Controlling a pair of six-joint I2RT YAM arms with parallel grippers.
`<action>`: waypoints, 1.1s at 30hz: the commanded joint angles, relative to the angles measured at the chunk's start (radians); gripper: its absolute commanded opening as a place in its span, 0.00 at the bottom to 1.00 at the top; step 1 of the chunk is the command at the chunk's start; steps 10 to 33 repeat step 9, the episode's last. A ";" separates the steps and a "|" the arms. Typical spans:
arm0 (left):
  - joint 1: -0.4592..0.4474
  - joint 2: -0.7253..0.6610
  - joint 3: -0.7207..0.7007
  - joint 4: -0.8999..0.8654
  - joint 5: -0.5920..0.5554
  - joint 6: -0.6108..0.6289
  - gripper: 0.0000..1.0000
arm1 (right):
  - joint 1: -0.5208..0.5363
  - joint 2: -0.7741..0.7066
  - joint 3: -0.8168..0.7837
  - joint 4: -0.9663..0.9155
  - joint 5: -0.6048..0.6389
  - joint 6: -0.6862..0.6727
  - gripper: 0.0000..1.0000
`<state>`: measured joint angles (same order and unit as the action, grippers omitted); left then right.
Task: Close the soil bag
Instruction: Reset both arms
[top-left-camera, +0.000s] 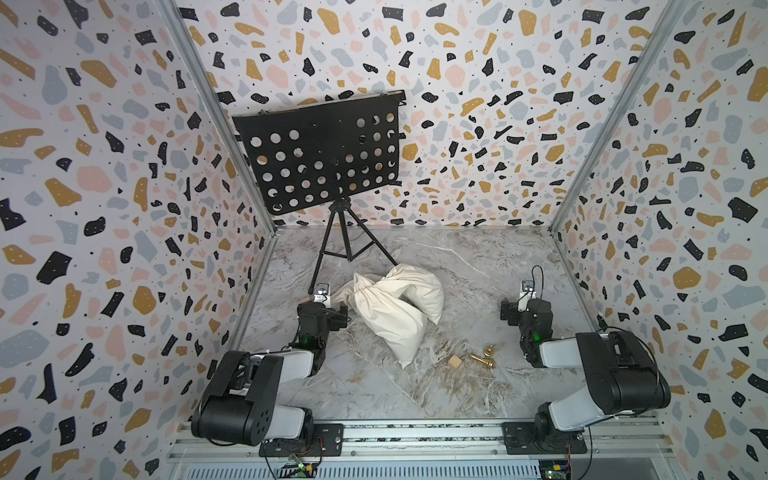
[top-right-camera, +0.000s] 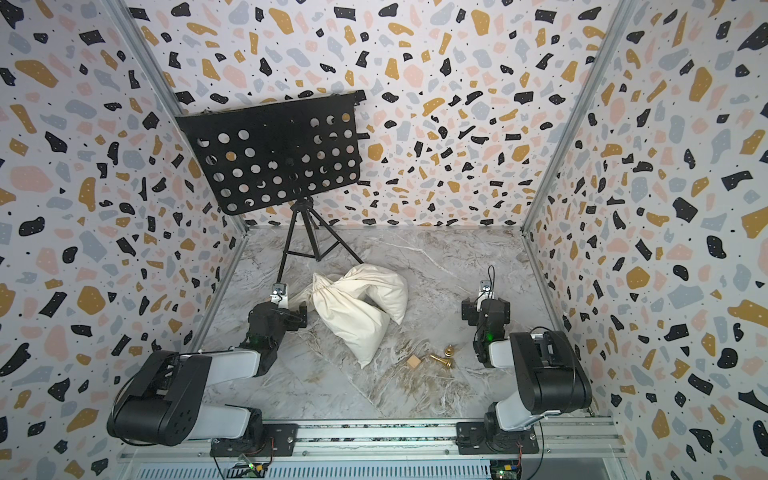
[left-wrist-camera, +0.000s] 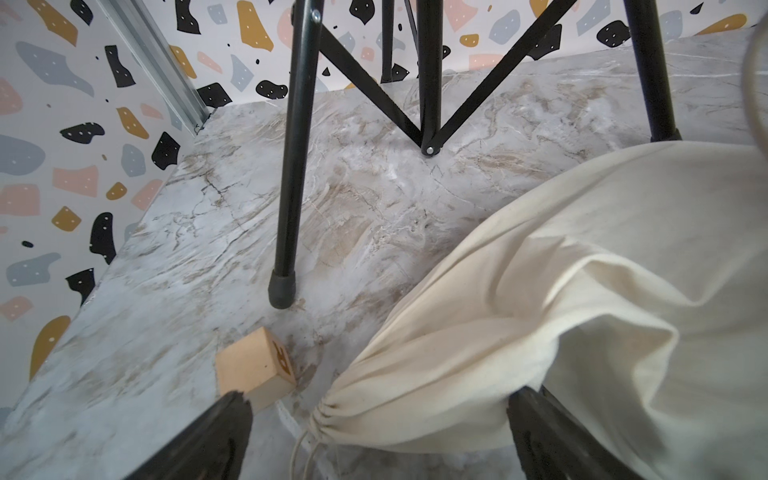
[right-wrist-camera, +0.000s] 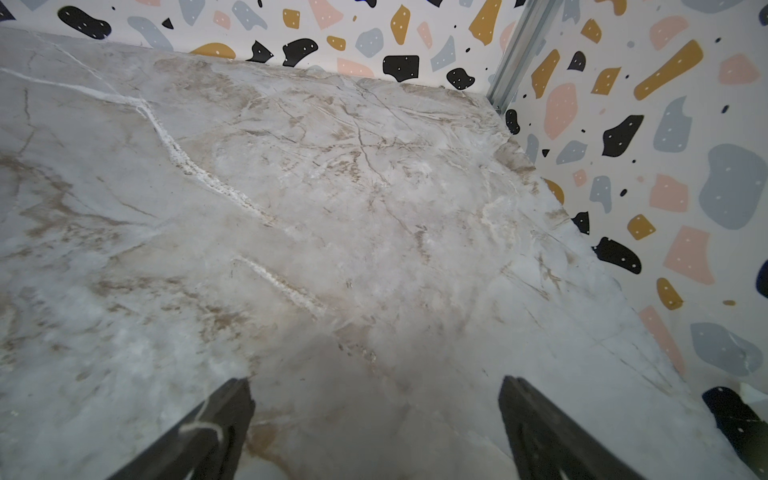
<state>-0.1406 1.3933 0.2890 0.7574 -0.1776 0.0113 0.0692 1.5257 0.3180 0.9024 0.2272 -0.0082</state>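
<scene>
Cream soil bag (top-left-camera: 395, 316) lies abt mid-worktop, a bit toward the left edge. Its gathered neck (left-wrist-camera: 332, 409) points at the L arm. left gripper (left-wrist-camera: 380, 397) is wide open, gripping nothing; in the wrist view the neck sits btwn its fingers. right gripper (right-wrist-camera: 376, 386) is also wide open & empty, over bare worktop (right-wrist-camera: 291, 187) nr the right edge, well apart from the bag.

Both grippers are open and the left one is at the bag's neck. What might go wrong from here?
1. The left gripper is at the gathered neck of the bag. Closing there may pinch cloth and miss the thin cord.
2. The wooden block lies right by one jaw and could get knocked.
3. The stand leg is close, so a pull that way might hit it.
</scene>
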 joint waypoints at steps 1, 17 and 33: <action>0.004 -0.009 0.023 0.034 -0.011 -0.011 1.00 | -0.005 -0.007 0.032 -0.010 -0.009 -0.003 1.00; 0.005 -0.007 0.028 0.026 0.005 -0.004 1.00 | -0.005 -0.012 0.024 0.002 -0.005 -0.003 1.00; 0.005 -0.007 0.028 0.026 0.005 -0.004 1.00 | -0.005 -0.012 0.024 0.002 -0.005 -0.003 1.00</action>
